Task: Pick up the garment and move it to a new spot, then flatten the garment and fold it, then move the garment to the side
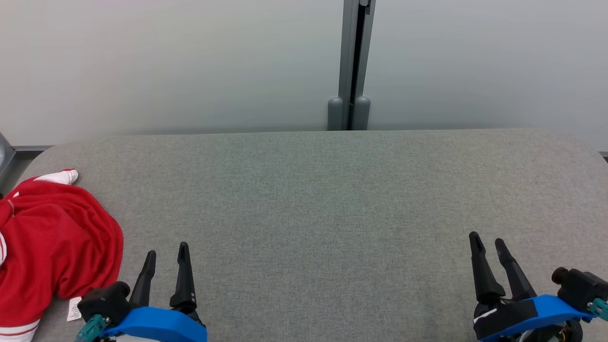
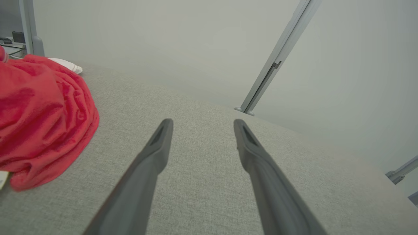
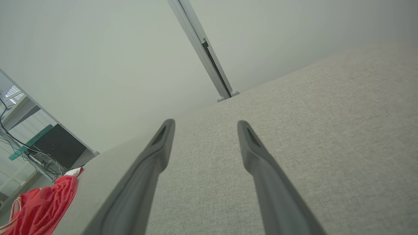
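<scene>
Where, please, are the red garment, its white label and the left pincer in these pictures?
red garment (image 1: 61, 237), head view, middle of the crumpled cloth.
white label (image 1: 73, 308), head view, centre of the tag.
left pincer (image 1: 167, 250), head view, midway between its open fingertips.

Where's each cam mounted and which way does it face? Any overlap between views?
Head: on the head, looking forward and down at the grey table; left tool and right tool at the bottom corners.
Left wrist: on the left arm, looking along its fingers over the table.
Right wrist: same on the right arm.
Shared: all three show the red garment and the wall post.
</scene>
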You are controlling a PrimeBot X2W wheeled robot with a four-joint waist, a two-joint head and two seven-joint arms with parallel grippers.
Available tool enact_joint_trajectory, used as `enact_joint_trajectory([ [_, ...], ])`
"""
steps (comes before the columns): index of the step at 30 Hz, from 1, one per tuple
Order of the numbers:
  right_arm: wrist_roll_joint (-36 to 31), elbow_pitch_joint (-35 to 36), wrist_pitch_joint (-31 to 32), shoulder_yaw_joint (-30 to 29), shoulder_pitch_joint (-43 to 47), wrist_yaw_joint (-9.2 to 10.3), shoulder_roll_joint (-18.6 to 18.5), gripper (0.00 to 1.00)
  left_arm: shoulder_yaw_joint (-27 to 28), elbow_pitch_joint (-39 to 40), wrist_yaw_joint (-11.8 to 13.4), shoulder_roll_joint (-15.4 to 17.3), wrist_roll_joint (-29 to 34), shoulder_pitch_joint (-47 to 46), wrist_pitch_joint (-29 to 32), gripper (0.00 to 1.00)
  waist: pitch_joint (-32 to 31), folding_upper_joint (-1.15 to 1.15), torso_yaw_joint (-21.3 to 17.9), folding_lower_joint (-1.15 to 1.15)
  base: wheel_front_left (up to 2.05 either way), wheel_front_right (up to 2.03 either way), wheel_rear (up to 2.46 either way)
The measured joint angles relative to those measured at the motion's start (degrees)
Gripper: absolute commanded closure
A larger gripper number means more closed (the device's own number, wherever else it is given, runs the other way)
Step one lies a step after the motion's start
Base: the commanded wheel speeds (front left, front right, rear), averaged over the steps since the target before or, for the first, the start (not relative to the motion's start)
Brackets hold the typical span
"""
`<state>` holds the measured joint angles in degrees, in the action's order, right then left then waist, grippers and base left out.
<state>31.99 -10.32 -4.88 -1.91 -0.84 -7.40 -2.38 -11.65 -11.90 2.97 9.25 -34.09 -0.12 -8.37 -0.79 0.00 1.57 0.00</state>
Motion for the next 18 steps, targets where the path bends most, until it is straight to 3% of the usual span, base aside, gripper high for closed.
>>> enact_joint_trajectory([
  [18, -8.69, -0.33, -0.67, 0.46, 0.46, 0.0, -0.08, 0.0, -2.33, 0.76, 1.15, 1.16, 6.47, 1.18, -1.22, 0.0, -0.49, 0.0, 0.55, 0.0, 0.0, 0.0, 0.0],
])
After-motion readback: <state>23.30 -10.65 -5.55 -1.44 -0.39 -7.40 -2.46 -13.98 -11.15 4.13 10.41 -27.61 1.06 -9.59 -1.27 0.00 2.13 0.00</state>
